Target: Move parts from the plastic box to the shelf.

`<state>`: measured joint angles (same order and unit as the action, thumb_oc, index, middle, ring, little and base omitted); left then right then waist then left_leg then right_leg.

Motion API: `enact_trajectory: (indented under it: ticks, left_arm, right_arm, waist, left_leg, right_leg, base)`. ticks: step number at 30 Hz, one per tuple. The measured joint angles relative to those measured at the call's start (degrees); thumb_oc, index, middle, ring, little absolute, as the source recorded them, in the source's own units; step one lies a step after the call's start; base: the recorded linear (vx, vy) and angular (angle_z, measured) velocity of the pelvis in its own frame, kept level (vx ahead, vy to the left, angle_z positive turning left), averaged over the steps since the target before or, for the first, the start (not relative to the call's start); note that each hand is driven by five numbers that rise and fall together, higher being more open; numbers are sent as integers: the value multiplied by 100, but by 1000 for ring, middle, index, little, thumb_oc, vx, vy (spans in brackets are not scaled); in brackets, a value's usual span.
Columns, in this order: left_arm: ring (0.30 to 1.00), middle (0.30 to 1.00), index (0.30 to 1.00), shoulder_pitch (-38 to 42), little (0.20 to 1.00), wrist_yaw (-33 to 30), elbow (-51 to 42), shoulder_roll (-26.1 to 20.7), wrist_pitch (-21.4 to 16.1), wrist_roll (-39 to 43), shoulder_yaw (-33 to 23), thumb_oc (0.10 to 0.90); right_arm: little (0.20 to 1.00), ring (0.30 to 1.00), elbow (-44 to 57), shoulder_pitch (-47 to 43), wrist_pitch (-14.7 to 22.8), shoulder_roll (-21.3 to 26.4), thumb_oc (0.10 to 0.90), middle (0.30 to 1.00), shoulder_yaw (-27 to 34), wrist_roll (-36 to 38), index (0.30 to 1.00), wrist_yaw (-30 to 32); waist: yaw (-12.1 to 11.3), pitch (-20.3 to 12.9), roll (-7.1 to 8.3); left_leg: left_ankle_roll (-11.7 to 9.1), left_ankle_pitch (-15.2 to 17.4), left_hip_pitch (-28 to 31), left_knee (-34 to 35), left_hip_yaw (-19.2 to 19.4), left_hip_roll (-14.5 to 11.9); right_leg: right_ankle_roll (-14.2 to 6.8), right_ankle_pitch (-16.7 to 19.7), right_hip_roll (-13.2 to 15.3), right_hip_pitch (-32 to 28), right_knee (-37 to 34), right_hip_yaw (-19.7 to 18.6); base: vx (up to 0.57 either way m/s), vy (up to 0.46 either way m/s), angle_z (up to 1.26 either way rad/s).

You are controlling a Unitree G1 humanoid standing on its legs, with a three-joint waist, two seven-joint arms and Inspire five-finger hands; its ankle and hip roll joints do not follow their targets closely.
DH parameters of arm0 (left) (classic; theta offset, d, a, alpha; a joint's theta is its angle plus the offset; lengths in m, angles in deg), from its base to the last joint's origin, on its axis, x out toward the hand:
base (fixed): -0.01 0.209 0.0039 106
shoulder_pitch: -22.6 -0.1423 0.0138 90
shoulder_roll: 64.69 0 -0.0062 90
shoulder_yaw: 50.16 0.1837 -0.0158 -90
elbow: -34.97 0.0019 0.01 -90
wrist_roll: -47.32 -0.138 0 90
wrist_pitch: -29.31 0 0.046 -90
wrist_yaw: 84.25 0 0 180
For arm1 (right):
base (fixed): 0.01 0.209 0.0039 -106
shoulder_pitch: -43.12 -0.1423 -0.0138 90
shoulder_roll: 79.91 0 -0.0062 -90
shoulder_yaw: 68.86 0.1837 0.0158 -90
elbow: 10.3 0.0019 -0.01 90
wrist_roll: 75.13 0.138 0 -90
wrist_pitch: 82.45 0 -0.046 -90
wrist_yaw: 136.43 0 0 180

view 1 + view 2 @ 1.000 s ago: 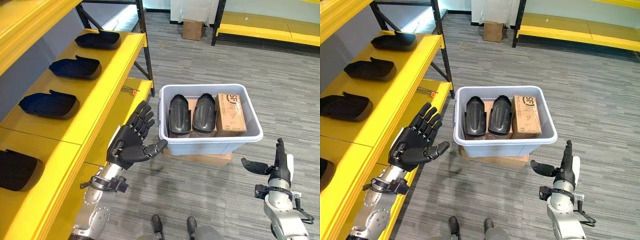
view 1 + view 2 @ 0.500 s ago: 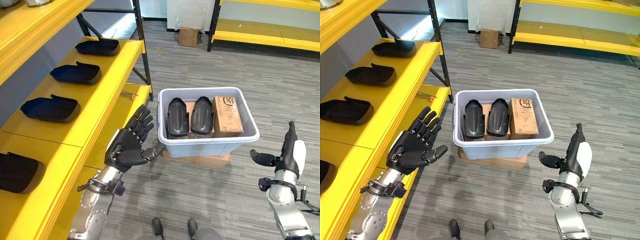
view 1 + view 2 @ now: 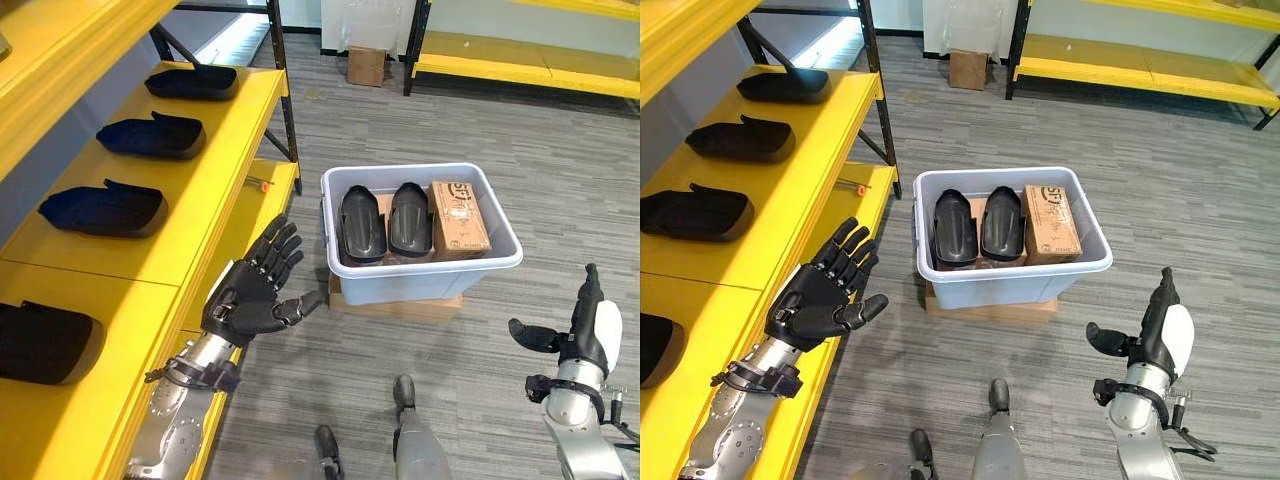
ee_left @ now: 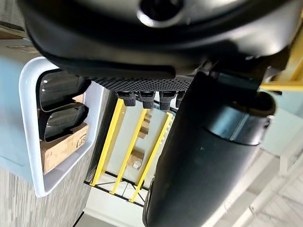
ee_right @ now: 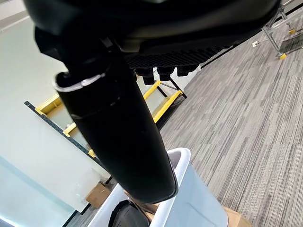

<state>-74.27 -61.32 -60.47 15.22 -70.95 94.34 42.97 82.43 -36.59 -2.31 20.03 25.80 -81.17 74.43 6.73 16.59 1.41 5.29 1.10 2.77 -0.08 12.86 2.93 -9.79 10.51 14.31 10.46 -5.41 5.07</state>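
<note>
Fingers of both the left hand (image 3: 252, 295) and right hand (image 3: 590, 335) are held open and empty; the black parts (image 3: 362, 222) in the plastic box (image 3: 420, 280) at frame centre are judged rigid, light, best gripped across the sides.

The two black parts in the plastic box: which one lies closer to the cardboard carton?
The right-hand black part, which lies directly beside the cardboard carton. The left-hand black part lies against the plastic box wall on the shelf side.

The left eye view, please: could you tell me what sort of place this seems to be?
Probably a warehouse or parts storeroom: yellow shelf racking holding black parts, a plastic box of more parts on the grey carpet, and another rack behind.
</note>
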Motion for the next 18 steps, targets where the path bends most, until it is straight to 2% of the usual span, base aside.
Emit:
enact_trajectory:
  ticks: [3, 4, 5, 6, 8, 11, 13, 16, 18]
  left_arm:
    - [1000, 1000, 1000, -199, 1000, -11, -4, 0, 0, -4, 110, 900]
    - [1000, 1000, 1000, -343, 1000, -13, -94, -34, -2, -4, 132, 900]
    - [1000, 1000, 1000, -375, 1000, -13, -115, -49, -8, -3, 130, 900]
    - [1000, 1000, 1000, -507, 1000, -60, -159, -124, -24, 9, 122, 900]
    - [1000, 1000, 1000, -517, 1000, -112, -169, -118, -21, 4, 172, 900]
    - [1000, 1000, 1000, -403, 1000, -112, -265, -120, -23, 4, 189, 900]
    - [1000, 1000, 1000, -292, 1000, -114, -286, -118, -24, 4, 201, 900]
    - [1000, 1000, 1000, -148, 1000, -120, -309, -111, -34, 4, 246, 900]
    - [1000, 1000, 1000, -82, 1000, -191, -335, -51, -176, 20, 252, 900]
  right_arm:
    - [1000, 1000, -22, 79, 10, -99, 900, 1000, -22, 2, 1000, -32]
    - [1000, 1000, -22, 100, 13, -103, 900, 1000, -93, 1, 1000, -32]
    - [1000, 1000, -22, 97, 18, -108, 900, 1000, -112, 1, 1000, -33]
    - [1000, 1000, -125, -22, 74, -95, 900, 1000, -219, 1, 1000, -54]
    - [1000, 1000, -148, -203, 74, -63, 900, 1000, -220, 1, 1000, -53]
    - [1000, 1000, -148, -387, 74, 95, 900, 1000, -217, 0, 1000, -43]
    - [1000, 1000, -148, -476, 72, 261, 900, 1000, -204, 0, 1000, -20]
    - [1000, 1000, -149, -553, 75, 459, 900, 1000, -168, -1, 1000, -10]
    - [1000, 1000, -151, -578, 76, 555, 900, 1000, -150, -5, 1000, -30]
  waist:
    - [83, -20, 95]
    - [103, -81, 187]
    - [89, -104, 214]
    - [71, -206, 241]
    - [117, -231, 28]
    - [164, -253, -55]
    - [237, -248, -100]
    - [291, -243, -251]
    - [350, -229, -371]
  left_leg:
    - [-88, -12, 300, 171, -229, -4]
    - [-174, -46, 466, 317, -356, 19]
    - [-195, -49, 493, 348, -361, 28]
    - [-430, -13, 538, 381, -413, -58]
    - [-557, -80, 547, 452, -402, -311]
    - [-719, -179, 625, 453, -348, -614]
    - [-742, -186, 605, 454, -349, -720]
    - [-882, -96, 541, 457, -339, -857]
    - [-897, -59, 405, 465, -320, -910]
  right_leg:
    - [54, 297, -77, -337, 1, -42]
    - [98, 355, -115, -613, 3, -51]
    - [124, 385, -113, -652, 3, -50]
    - [222, 175, -216, -887, 44, -15]
    - [324, 112, -467, -889, 45, 26]
    - [521, -6, -771, -954, 45, 26]
    - [617, -41, -882, -942, 44, 33]
    - [661, -94, -1013, -849, 43, 14]
    - [711, -107, -1065, -668, 113, -12]
  base:
    - [80, -297, 45]
    - [54, -334, 47]
    - [60, -410, 38]
    - [43, -292, 12]
    - [20, -208, 4]
    - [-35, -197, -12]
    - [-24, -158, -1]
    - [-8, -126, -6]
    - [-4, -149, -7]
